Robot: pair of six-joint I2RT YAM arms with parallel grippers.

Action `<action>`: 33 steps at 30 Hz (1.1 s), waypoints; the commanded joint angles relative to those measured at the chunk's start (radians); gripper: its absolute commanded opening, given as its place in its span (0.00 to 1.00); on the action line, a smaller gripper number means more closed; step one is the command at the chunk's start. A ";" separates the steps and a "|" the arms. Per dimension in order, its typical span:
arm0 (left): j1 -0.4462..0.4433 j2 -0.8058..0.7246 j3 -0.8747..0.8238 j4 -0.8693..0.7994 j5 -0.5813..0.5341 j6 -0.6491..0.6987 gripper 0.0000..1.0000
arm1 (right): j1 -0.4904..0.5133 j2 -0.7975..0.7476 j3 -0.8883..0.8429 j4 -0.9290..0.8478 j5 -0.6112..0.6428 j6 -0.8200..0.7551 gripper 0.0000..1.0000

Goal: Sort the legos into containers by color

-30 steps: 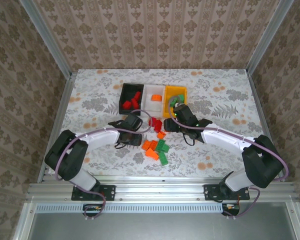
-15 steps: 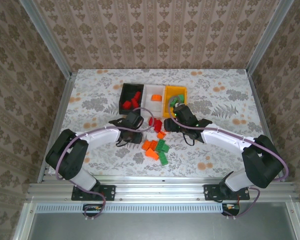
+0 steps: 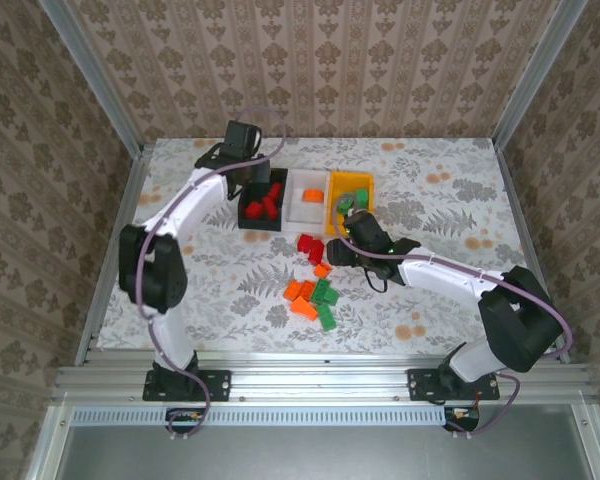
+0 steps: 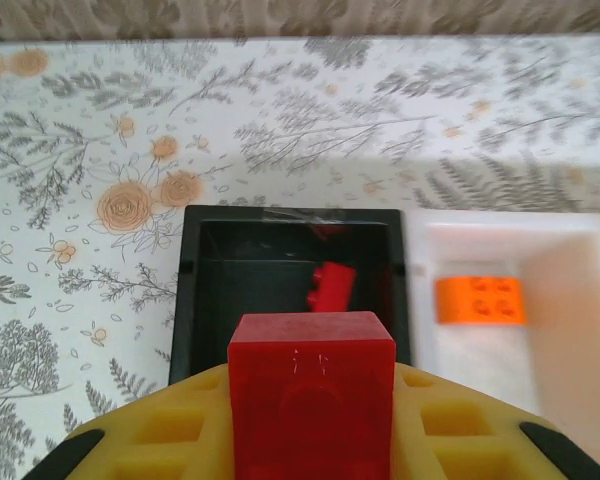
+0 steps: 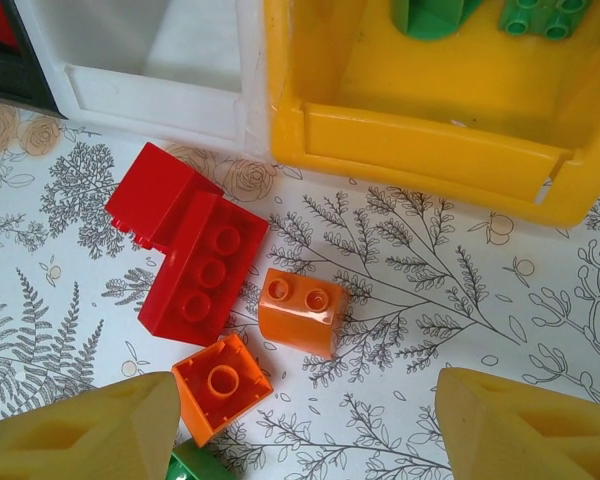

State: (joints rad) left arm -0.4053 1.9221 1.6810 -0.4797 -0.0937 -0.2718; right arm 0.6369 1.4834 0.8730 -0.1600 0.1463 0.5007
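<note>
Above the black bin, we see the left gripper clamped on a red brick, and more red bricks lie inside that bin. Just beside it, the white bin holds one orange brick. Our right gripper hangs with fingers spread wide over loose red bricks and small orange bricks on the table, near the yellow bin, which contains green bricks.

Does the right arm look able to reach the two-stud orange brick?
Probably yes: the right claw is open just short of the orange brick; nothing covers it, but a red brick crowds it.
</note>
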 commanded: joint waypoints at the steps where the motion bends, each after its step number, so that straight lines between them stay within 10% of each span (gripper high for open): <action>1: 0.002 0.127 0.088 -0.114 0.043 0.044 0.15 | 0.007 -0.004 -0.002 -0.005 0.019 -0.010 0.70; 10: 0.006 0.218 0.169 -0.122 0.080 0.031 0.27 | 0.033 -0.011 0.034 -0.063 -0.040 -0.032 0.70; 23: 0.004 0.055 0.059 -0.100 0.127 0.013 0.74 | 0.167 -0.044 0.030 -0.268 -0.096 -0.041 0.70; 33: -0.075 -0.482 -0.638 0.180 0.161 -0.155 0.83 | 0.353 -0.025 -0.026 -0.345 -0.056 0.017 0.68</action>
State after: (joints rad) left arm -0.4404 1.5356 1.1984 -0.3958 0.0475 -0.3397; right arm 0.9722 1.4403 0.8547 -0.4408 0.0731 0.4980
